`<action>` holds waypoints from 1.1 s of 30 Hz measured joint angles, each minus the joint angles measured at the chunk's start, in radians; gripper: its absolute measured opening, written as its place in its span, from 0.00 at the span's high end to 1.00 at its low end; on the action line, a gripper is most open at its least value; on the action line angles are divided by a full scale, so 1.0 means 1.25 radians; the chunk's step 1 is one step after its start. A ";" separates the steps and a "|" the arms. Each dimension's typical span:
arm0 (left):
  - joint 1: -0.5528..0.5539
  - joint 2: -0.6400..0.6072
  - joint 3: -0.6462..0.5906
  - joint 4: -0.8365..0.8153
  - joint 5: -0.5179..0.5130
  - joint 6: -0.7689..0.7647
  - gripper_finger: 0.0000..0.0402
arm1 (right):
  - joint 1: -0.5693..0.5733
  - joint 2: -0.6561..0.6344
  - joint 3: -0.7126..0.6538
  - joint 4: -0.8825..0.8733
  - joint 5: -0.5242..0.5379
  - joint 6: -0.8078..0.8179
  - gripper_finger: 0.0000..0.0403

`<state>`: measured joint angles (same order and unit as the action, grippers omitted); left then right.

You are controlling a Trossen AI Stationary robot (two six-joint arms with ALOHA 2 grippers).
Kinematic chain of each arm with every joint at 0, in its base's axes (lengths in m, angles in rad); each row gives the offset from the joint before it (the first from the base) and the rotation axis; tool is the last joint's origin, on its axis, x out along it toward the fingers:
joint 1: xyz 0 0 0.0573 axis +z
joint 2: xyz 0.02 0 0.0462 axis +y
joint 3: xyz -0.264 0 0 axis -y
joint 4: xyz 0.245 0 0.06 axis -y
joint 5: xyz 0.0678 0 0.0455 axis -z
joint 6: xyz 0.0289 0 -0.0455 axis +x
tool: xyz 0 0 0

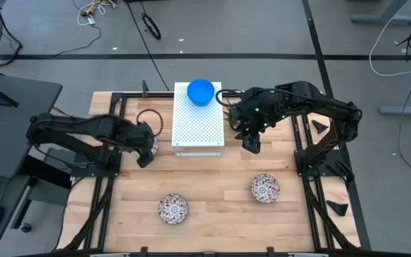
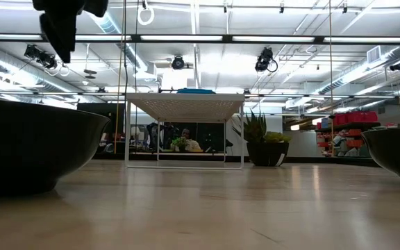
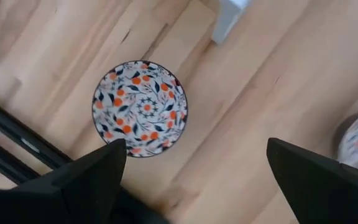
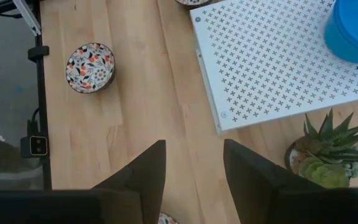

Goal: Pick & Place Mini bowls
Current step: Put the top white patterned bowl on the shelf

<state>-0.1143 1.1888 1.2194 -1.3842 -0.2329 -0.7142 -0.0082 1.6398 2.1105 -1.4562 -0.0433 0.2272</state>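
Observation:
A blue mini bowl (image 1: 200, 91) rests on the far part of the white perforated box (image 1: 198, 118); I see it also in the right wrist view (image 4: 356, 28). Two floral mini bowls (image 1: 173, 208) (image 1: 265, 188) sit on the table's near half. A third floral bowl (image 3: 140, 107) stands left of the box, directly under my left gripper (image 1: 146, 146). My left gripper (image 3: 196, 149) hovers open above it, touching nothing. My right gripper (image 1: 252, 139) (image 4: 194, 144) is open over bare table just right of the box's near corner.
A small potted plant (image 4: 325, 155) stands right of the box, at its far end, partly under the right arm. The box stands on thin legs (image 2: 186, 107). Black frame rails (image 1: 105, 185) run along the table's sides. Bare wood lies between the two near bowls.

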 joint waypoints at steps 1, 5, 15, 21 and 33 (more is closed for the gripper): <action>0.000 0.011 0.000 -0.001 0.000 0.030 0.03 | 0.000 0.000 0.000 0.001 0.000 0.000 0.60; 0.006 0.023 -0.039 0.021 0.013 0.097 0.05 | 0.000 0.000 0.000 0.004 0.000 0.000 0.60; 0.057 0.023 -0.227 0.174 0.044 0.057 0.05 | 0.000 0.000 0.000 0.004 0.000 -0.006 0.60; 0.085 0.023 -0.316 0.281 0.083 0.058 0.05 | 0.000 0.000 0.000 0.004 0.000 -0.026 0.60; 0.095 0.068 -0.421 0.395 0.049 0.150 0.05 | 0.000 0.000 0.000 0.005 0.001 -0.045 0.60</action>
<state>0.0040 1.2732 0.6925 -0.8906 -0.1715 -0.5273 -0.0086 1.6402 2.1105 -1.4495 -0.0425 0.1711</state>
